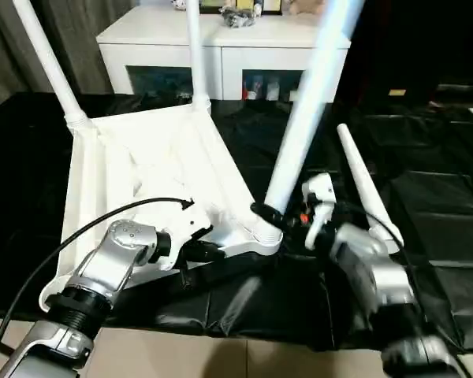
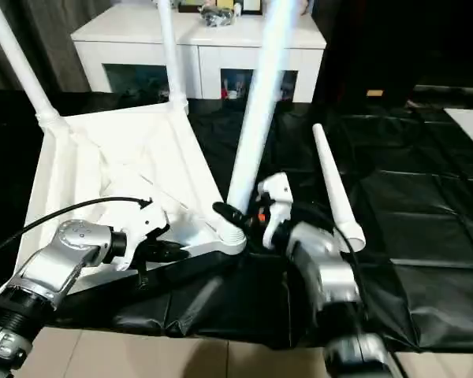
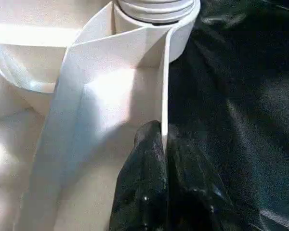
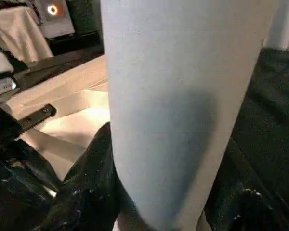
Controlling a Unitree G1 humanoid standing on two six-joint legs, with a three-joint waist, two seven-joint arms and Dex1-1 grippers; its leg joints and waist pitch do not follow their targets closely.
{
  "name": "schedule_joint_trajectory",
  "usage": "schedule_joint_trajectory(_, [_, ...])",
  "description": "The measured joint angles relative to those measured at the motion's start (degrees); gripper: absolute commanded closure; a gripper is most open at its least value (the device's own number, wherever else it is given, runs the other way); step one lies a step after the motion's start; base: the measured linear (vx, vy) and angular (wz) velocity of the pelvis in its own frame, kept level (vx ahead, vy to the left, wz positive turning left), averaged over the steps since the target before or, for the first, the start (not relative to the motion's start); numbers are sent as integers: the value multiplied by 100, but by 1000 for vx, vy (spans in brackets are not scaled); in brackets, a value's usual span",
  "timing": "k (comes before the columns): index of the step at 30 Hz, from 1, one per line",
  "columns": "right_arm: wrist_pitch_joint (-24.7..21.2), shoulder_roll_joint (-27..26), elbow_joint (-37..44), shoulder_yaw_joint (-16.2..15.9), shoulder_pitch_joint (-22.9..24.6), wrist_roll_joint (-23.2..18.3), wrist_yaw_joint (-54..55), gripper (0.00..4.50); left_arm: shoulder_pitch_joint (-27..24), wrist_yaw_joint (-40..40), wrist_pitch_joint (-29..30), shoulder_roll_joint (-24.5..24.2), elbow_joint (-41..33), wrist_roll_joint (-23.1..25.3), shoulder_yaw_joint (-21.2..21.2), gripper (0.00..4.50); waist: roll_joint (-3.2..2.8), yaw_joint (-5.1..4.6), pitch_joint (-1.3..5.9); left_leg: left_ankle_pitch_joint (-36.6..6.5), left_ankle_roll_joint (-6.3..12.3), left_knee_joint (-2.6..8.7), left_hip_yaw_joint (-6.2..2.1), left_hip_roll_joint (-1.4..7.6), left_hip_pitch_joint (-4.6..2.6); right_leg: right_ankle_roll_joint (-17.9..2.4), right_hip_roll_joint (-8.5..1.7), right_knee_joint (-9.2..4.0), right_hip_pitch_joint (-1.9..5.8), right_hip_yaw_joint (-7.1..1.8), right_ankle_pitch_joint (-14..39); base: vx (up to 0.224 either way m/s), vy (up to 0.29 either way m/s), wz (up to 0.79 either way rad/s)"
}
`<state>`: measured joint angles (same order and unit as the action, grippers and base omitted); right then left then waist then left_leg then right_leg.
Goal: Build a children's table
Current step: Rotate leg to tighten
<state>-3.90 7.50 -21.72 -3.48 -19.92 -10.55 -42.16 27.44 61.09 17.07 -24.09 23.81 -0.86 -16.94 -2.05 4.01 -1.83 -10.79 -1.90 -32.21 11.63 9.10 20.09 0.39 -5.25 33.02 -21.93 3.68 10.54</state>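
The white tabletop (image 1: 142, 165) lies upside down on black cloth, ribs up. Two white legs (image 1: 51, 67) (image 1: 194, 55) stand in its far corner sockets. A third leg (image 1: 303, 118) leans in the near right socket (image 1: 262, 235). My right gripper (image 1: 270, 214) is shut on this leg just above the socket, and its black fingers (image 4: 86, 197) flank the tube (image 4: 183, 96). My left gripper (image 1: 213, 253) is shut on the tabletop's near rim beside that socket, its fingers (image 3: 144, 192) pinching the thin rim wall (image 3: 164, 86). A fourth leg (image 1: 364, 189) lies loose on the cloth to the right.
A white cabinet (image 1: 221, 47) with dark glass doors stands behind the table. Black cloth (image 1: 426, 157) covers the work surface, and tiled floor (image 1: 221, 358) shows at the near edge. A black cable (image 1: 71, 236) loops over my left forearm.
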Motion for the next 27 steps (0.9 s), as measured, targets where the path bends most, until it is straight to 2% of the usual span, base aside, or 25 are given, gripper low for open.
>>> schedule_joint_trajectory(5, [204,-121,251,-72,190,172,291,264,0,-1,0,1,0,-4,2,450,-7,-13,-5,0,0,-3,0,-2,0,3,0,-3,-1,-3,2,0,0,0])
schedule_joint_trajectory(9, [317,-106,259,-250,155,418,348,264,0,-2,0,-9,1,-2,5,450,5,-35,-8,0,0,0,-1,-5,-1,3,-1,-2,-2,-6,2,0,0,0])
schedule_joint_trajectory(15, [332,30,-342,-495,-455,641,75,264,4,-104,-3,-11,2,45,51,450,49,-114,-30,0,0,-1,-3,-5,-3,4,-1,-2,-6,-5,2,0,0,0])
schedule_joint_trajectory(22, [129,232,-898,-519,-979,578,-570,264,2,-140,-1,-15,14,65,55,450,75,-153,-23,0,0,-7,-3,-6,-4,4,-1,-2,-5,-7,2,0,0,0])
schedule_joint_trajectory(27, [-5,273,-1353,-369,-1238,353,-825,264,2,-169,0,-11,16,82,52,450,93,-165,-12,0,0,-9,-3,-6,-4,3,-1,-2,-4,-6,2,0,0,0])
